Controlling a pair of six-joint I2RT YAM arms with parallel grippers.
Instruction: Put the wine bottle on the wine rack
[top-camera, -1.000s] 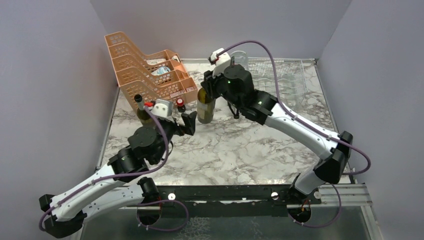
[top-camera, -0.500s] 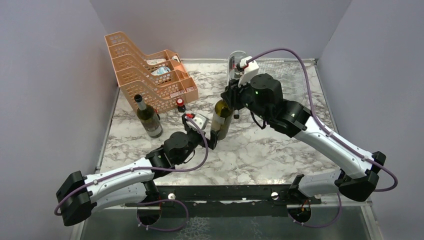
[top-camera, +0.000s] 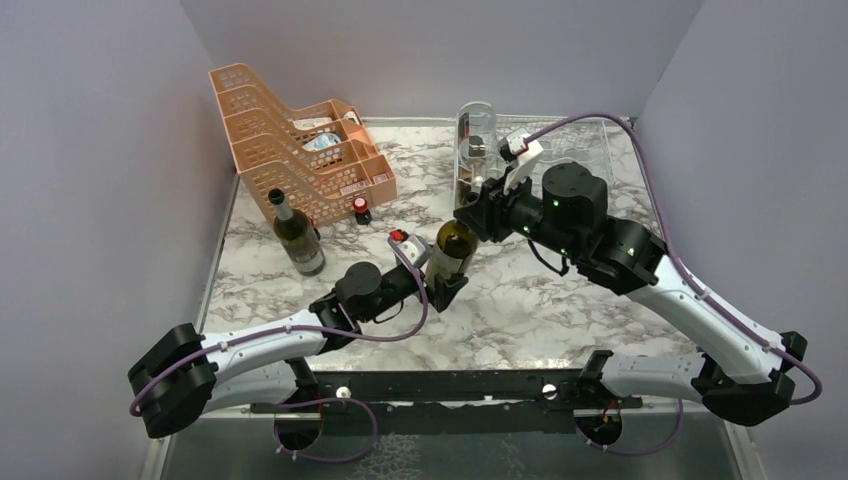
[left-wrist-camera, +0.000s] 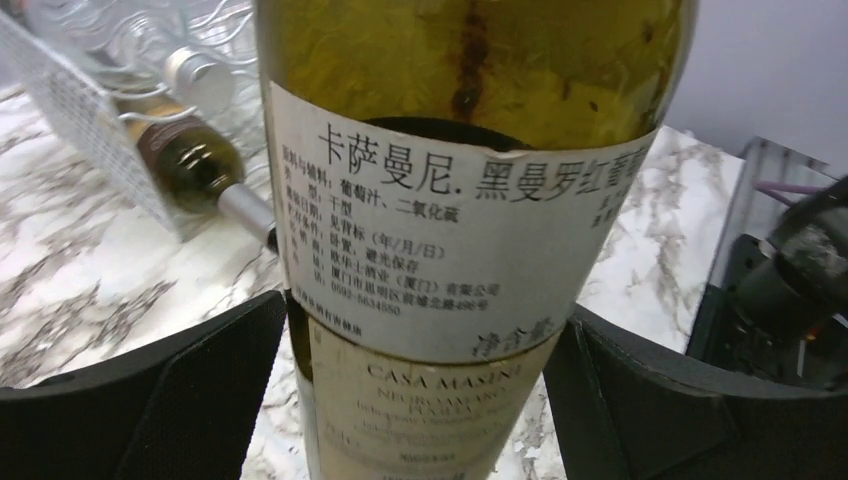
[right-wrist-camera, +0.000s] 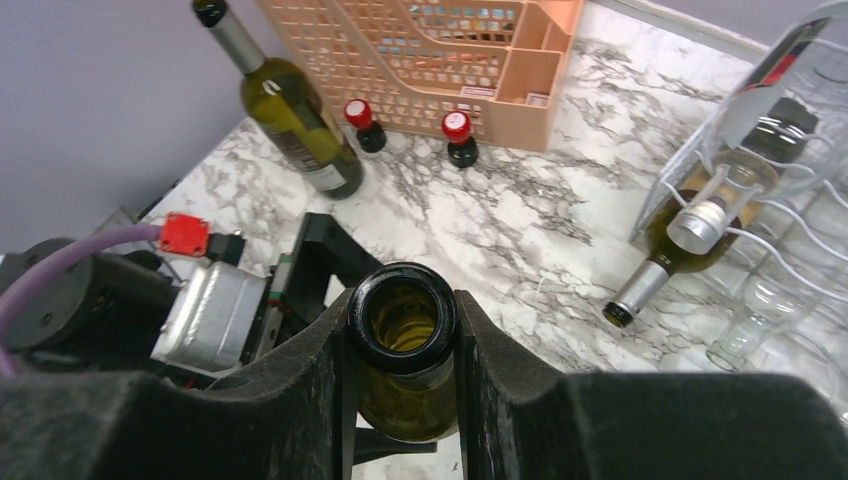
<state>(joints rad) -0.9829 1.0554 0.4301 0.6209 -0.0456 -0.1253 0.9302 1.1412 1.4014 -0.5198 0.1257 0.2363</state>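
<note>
The wine bottle (top-camera: 452, 248) now sits near the middle of the marble worktop (top-camera: 520, 310). A second ago it stood closer to the orange perforated trays (top-camera: 300, 140) at 10 o'clock; the right arm has carried it toward 4 o'clock, nearer the front of the worktop.

The right gripper (right-wrist-camera: 402, 320) is clenched on the bottle's neck just under the open mouth, with a black finger (right-wrist-camera: 310, 390) pressed to each side of the glass. That grip has not changed across the frames.

The bigger change is on the left. A second ago the left gripper (left-wrist-camera: 425, 400) hung apart from the carried bottle, beside a second green bottle (top-camera: 297, 238) standing at 9 o'clock. Now the left arm has reached in, and its fingers (left-wrist-camera: 150, 400) stand spread wide on either side of the labelled lower body. They are not clamped, and the wrist view does not settle whether the pads touch the glass.

This probably sets up a two-handed carry: one arm at the neck and one at the base, so the bottle can be laid level into a wire cradle. It is not yet on the rack, which lies at 1 o'clock from it. Another bottle (right-wrist-camera: 700, 215) already lies in one cradle with its capped neck pointing out.
</note>
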